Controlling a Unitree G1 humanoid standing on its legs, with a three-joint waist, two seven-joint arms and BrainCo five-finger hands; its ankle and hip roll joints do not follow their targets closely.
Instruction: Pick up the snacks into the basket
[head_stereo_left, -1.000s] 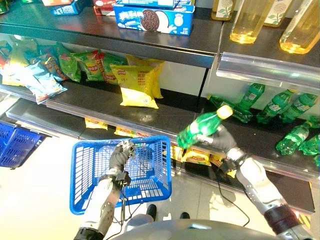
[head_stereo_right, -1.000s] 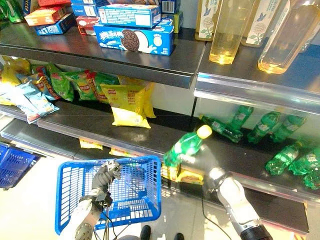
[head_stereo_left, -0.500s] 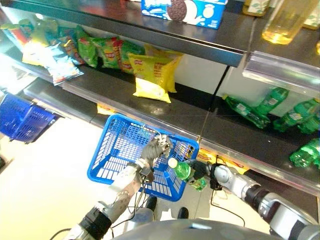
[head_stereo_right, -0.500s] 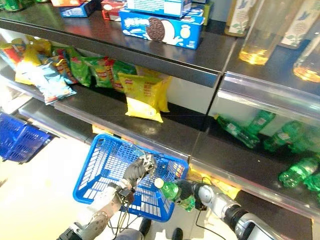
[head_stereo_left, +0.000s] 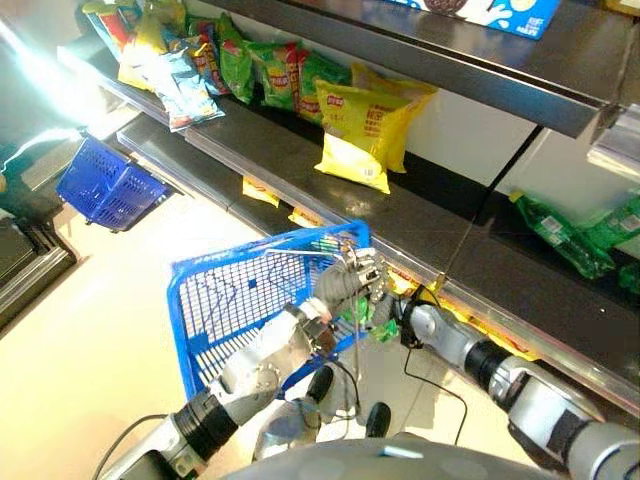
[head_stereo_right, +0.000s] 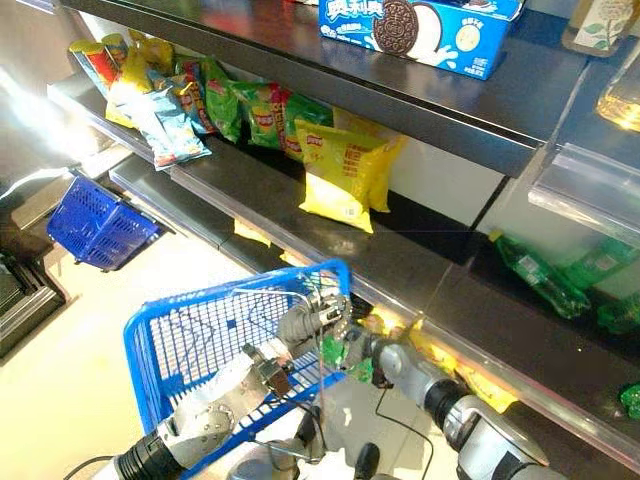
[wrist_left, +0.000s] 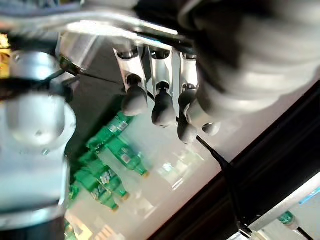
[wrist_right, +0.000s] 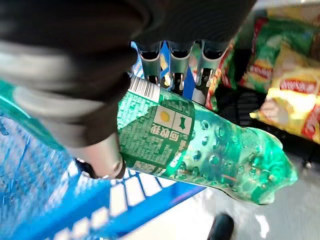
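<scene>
A blue wire basket (head_stereo_left: 262, 250) hangs in front of the shelves, tilted, with my left hand (head_stereo_left: 343, 288) shut on its metal handle (head_stereo_right: 262, 292). The left wrist view shows that hand's fingers (wrist_left: 157, 102) curled under the bar. My right hand (head_stereo_right: 368, 356) comes in from the right and is shut on a green plastic bottle (wrist_right: 200, 150), its label facing up. The bottle (head_stereo_left: 383, 322) sits at the basket's right rim, just behind my left hand and mostly hidden by it. The blue basket mesh (wrist_right: 45, 195) lies right beside the bottle in the right wrist view.
Yellow snack bags (head_stereo_left: 365, 125) and green ones (head_stereo_left: 272, 75) lie on the middle shelf. More yellow packs (head_stereo_left: 258, 192) sit on the lowest shelf. Green bottles (head_stereo_left: 575, 225) lie at the right. A second blue basket (head_stereo_left: 105, 185) stands on the floor at the left.
The camera has swung left and down. My right hand has brought the green bottle from the shelf side down to the basket's right rim, behind my left hand.
</scene>
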